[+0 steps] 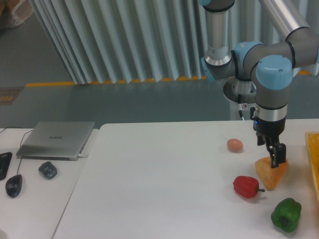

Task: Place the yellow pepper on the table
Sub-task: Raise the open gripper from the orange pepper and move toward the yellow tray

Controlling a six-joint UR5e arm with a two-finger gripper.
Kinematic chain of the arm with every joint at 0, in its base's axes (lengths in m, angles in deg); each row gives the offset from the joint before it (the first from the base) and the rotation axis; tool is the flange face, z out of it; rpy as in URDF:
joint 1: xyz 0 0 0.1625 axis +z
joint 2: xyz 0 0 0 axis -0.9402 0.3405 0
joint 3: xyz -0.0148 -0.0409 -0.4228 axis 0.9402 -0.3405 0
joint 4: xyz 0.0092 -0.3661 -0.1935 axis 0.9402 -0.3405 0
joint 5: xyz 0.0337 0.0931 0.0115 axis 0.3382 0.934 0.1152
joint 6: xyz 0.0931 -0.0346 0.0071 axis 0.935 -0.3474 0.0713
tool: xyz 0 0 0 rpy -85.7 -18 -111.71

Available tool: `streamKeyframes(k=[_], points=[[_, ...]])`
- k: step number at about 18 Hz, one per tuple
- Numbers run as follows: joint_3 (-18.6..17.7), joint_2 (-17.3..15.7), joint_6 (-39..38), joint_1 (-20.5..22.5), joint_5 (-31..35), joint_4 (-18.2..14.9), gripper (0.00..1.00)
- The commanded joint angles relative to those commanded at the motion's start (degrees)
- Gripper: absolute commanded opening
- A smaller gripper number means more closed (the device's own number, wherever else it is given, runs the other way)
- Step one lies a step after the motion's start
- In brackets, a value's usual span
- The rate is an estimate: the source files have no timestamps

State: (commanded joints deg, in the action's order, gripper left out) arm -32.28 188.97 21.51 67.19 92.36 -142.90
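1. Camera view: the gripper (pixel 277 155) hung high above the orange-tan wedge (pixel 272 173), its dark fingers hiding part of it; whether they were parted or closed could not be told.
2. No yellow pepper showed. A yellow edge (pixel 314 164) at the right border may have been a container holding it, a guess only.
3. The red pepper (pixel 246 186), green pepper (pixel 286 214) and egg-like object (pixel 235 145) lay loose on the table (pixel 159 189).
4. Beside it a desk carried a laptop (pixel 56 140); ribbed curtains hung behind.
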Motion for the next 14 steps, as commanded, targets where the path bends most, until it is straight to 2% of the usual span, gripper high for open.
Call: streamKeyframes(k=[6, 8, 9, 14], points=[[-0.6, 0.3, -0.4, -0.2, 0.0, 0.6, 1.0], [-3.3, 0.0, -0.4, 0.2, 0.0, 4.4, 1.0], [-5.3, -0.2, -0.4, 1.5, 0.0, 8.2, 1.0], [-4.2, -0.6, 1.5, 5.3, -0.5, 8.5, 1.0]])
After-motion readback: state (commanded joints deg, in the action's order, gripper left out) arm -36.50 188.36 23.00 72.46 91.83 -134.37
